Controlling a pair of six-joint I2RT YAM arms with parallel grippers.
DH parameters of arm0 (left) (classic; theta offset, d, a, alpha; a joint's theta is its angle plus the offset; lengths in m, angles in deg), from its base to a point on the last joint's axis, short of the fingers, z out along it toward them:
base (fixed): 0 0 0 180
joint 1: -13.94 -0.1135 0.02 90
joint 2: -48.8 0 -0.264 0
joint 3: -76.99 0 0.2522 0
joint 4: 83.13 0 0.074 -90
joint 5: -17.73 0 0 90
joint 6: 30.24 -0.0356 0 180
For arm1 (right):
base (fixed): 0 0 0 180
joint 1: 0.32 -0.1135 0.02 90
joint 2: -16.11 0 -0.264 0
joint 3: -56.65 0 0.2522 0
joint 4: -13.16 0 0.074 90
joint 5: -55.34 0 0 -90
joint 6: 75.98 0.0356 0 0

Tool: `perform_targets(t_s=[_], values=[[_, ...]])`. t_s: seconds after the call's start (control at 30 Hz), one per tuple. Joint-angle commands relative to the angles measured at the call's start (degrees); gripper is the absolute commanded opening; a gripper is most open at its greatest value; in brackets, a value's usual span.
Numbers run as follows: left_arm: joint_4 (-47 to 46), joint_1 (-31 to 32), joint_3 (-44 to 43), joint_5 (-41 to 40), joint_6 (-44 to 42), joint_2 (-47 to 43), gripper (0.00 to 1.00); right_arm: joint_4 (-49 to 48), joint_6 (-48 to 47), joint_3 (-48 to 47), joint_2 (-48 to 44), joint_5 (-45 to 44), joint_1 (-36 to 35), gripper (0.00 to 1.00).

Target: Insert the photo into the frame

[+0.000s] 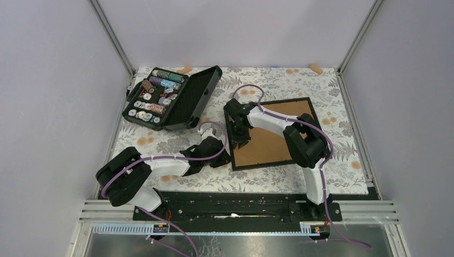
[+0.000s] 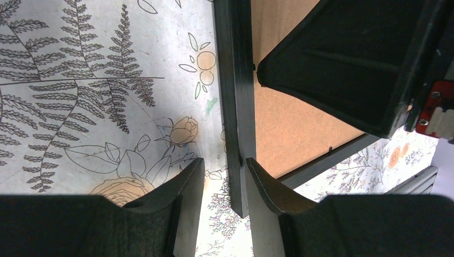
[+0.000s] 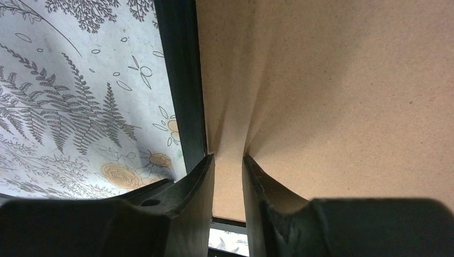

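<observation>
The frame [image 1: 266, 163] lies face down on the floral cloth, its brown board back [image 1: 270, 140] facing up. The photo is not in view. My left gripper [image 1: 222, 157] is open at the frame's near left corner. In the left wrist view its fingertips [image 2: 225, 163] straddle the black bar [image 2: 235, 80]; the right finger touches the bar, the left one stands clear. My right gripper [image 1: 239, 140] is over the frame's left edge. In the right wrist view its tips [image 3: 228, 157] are narrowly apart, resting on the board [image 3: 332, 96] beside the black bar [image 3: 179, 69], with nothing between them.
An open black case of poker chips [image 1: 171, 96] lies at the back left. One small orange piece lies by the back wall. The right arm's black wrist [image 2: 348, 59] hangs close above the left gripper. Walls close in both sides.
</observation>
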Motion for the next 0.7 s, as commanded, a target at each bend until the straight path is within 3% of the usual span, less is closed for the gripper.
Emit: perform_targets(t_s=[0.0,0.67], values=[[4.2,0.1,1.9,-1.0,-1.3,0.5,0.39,-0.7,0.7,0.7,3.8,-2.1,-0.6,0.32],[3.8,0.1,2.7,-1.1,-1.6,-0.2,0.39,-4.9,4.6,3.8,2.5,-1.1,-0.6,0.37]])
